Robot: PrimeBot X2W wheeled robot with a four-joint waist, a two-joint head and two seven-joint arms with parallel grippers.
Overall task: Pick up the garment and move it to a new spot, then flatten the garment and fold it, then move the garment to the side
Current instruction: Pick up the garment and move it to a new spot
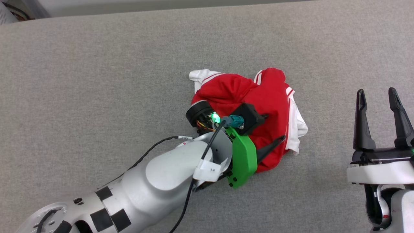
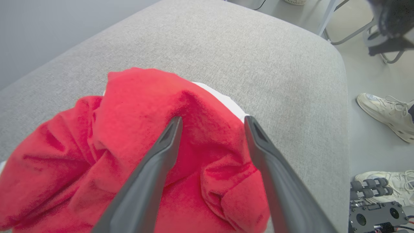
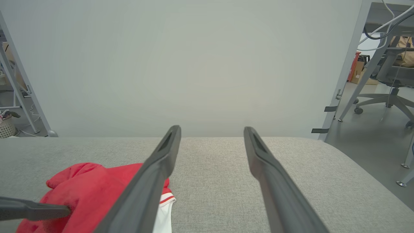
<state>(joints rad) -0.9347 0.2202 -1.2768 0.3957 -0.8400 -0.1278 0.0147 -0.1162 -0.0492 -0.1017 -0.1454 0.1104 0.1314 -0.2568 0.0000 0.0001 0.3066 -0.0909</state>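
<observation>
A grey padded surface [image 1: 97, 81] is seen, backed by a plain pale wall [image 3: 194, 64]. The garment [image 1: 258, 97] is heaped crumpled near its middle; the left gripper [image 2: 213, 120] is spread wide over the red folds, nothing clasped. The right gripper [image 1: 376, 91] is held agape, well apart. Pale sneakers [image 2: 385, 113] are caught by the left wrist view, an office chair [image 3: 388, 94] by the right wrist view.

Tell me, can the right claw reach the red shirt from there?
Probably yes: the right claw is open and only grey cushion lies between it and the garment. The left claw sits open over its middle.
</observation>
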